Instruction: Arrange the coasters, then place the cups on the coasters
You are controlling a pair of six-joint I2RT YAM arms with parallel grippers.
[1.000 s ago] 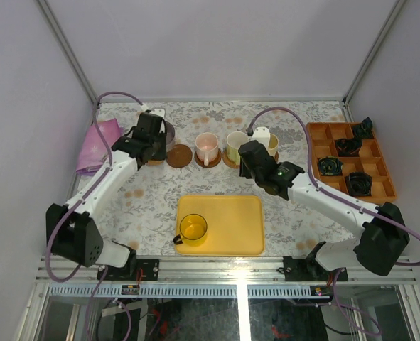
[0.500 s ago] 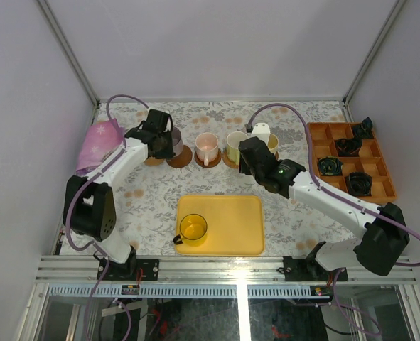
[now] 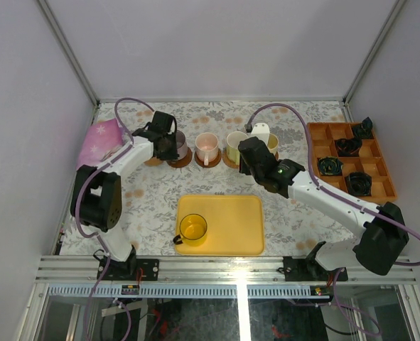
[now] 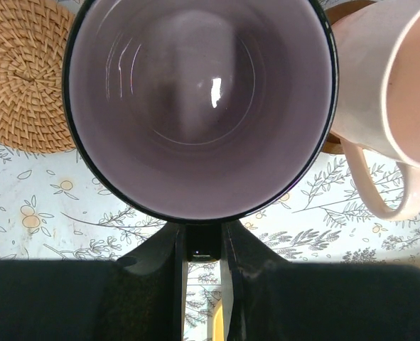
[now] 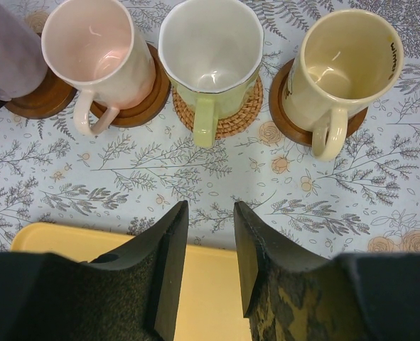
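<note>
**Left to right.** Pink cloth (image 3: 99, 142) at the table's left edge. Bare woven coaster (image 4: 25, 71). Left gripper (image 4: 202, 243), jaws narrow, pinching the handle of the purple cup (image 4: 199, 106). This cup is over a wooden coaster (image 5: 45, 104); contact cannot be told. Pink cup (image 5: 89, 42), white cup (image 5: 210, 42) and cream cup (image 5: 348, 57) stand in a row, each on its own coaster. Right gripper (image 5: 210, 213), jaws partly open and empty, hangs just in front of the row, over the far edge of the tray (image 3: 231, 229). The tray carries the yellow cup (image 3: 192, 229). Orange box (image 3: 322, 133) at far right.
</note>
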